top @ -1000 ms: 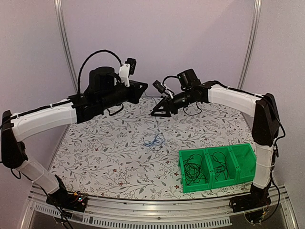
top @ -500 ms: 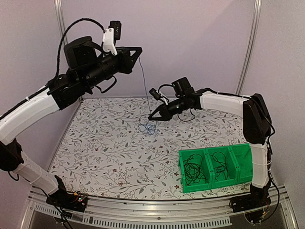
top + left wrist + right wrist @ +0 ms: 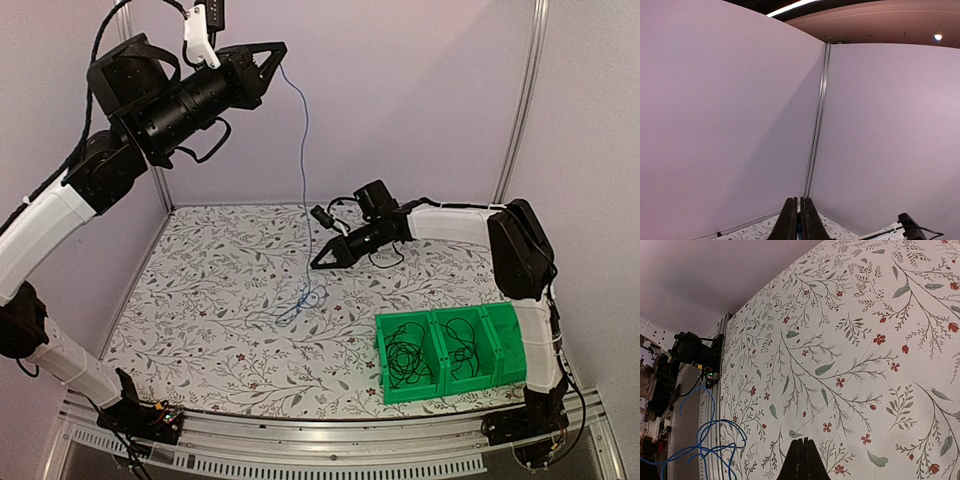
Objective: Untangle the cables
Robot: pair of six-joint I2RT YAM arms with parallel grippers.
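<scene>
Since the left gripper (image 3: 277,52), clamped on the blue cable (image 3: 304,150), has climbed well higher this last second, we record the strand hanging beneath it, its loops above the table (image 3: 220,300) near the right gripper (image 3: 318,263), whose fingers are together with nothing seen between; we judge separation well advanced

1. The blue cable (image 3: 305,170), thin and bright, hangs from the closed jaws of the raised left gripper (image 3: 280,52) and drops in one long, near-vertical line towards the bench (image 3: 220,300).
2. Its lower end hangs above mid-bench in a small tangle of loose loops.
3. Black cables (image 3: 404,360) sit coiled in the left and middle compartments of the green bin (image 3: 440,385), well apart from the blue one.
</scene>
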